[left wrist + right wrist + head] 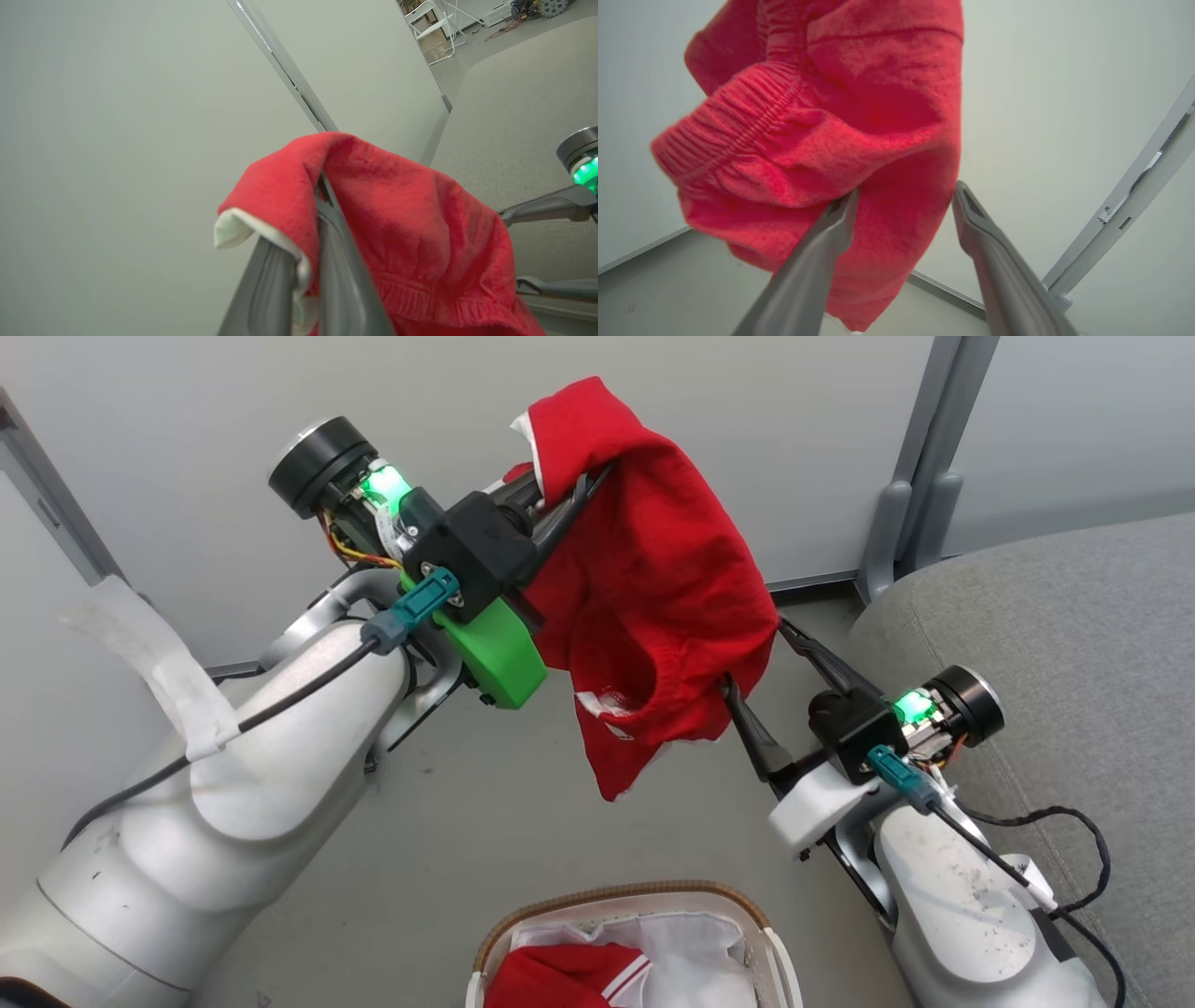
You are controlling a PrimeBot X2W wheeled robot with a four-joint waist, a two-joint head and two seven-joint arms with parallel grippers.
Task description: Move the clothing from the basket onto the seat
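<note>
Both touch the clothing (653, 569): left gripper (321, 185) clamped, right gripper (906, 190) spread wide.

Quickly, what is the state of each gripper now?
Left gripper: shut on the red garment.
Right gripper: open, garment's edge between its jaws.

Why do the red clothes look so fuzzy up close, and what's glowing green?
Right wrist view: the red garment hangs very close to the camera, so its knit looks soft. Left wrist view: the fingers at the bottom blur too. Head view: sharper, and two green lights glow brightly.
</note>
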